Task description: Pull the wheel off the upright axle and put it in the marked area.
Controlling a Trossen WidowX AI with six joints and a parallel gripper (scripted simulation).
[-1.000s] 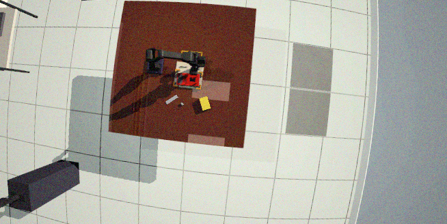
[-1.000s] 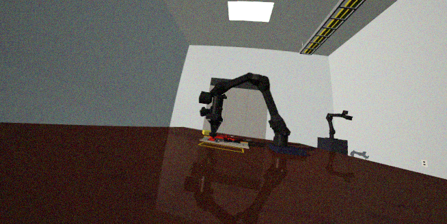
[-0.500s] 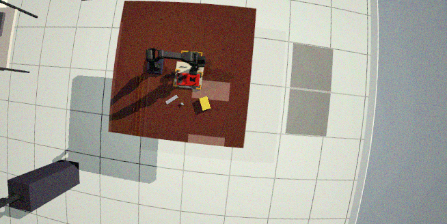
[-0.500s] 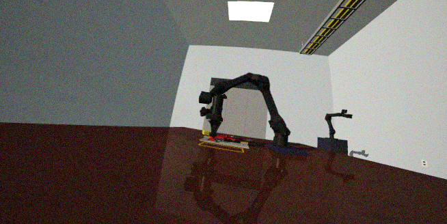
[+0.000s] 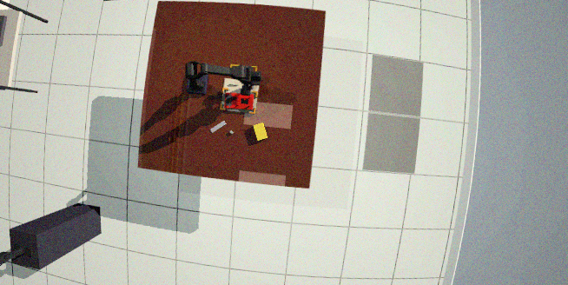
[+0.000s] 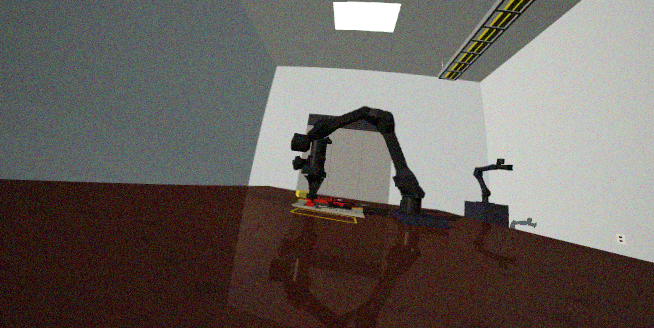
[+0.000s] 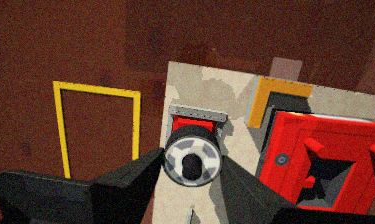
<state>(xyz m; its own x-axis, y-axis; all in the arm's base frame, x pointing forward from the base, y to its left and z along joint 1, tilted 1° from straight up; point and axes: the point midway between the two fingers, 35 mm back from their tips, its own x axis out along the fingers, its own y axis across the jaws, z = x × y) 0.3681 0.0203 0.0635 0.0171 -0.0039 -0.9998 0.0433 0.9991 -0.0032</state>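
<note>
The wheel [image 7: 209, 164], a dark tyre with a pale spoked face, sits around the black upright axle [image 7: 192, 167] on the pale board [image 7: 188, 75]. My gripper [image 7: 191, 157] [image 6: 312, 196] is shut on the wheel, one finger on each side of it. The finger tips' lower ends and the wheel's underside are hidden. The marked area is a yellow outline [image 7: 62, 130] [image 6: 325, 218] on the table, left of the board in the wrist view; the arm covers part of it in the top view.
A red fixture [image 7: 283, 135] stands on the board beside my gripper, with an orange corner bracket [image 7: 256, 107] near it. A red block with a grey plate [image 7: 198, 113] is just behind the wheel. A yellow block [image 5: 260, 132] and a grey bar [image 5: 218, 127] lie farther off.
</note>
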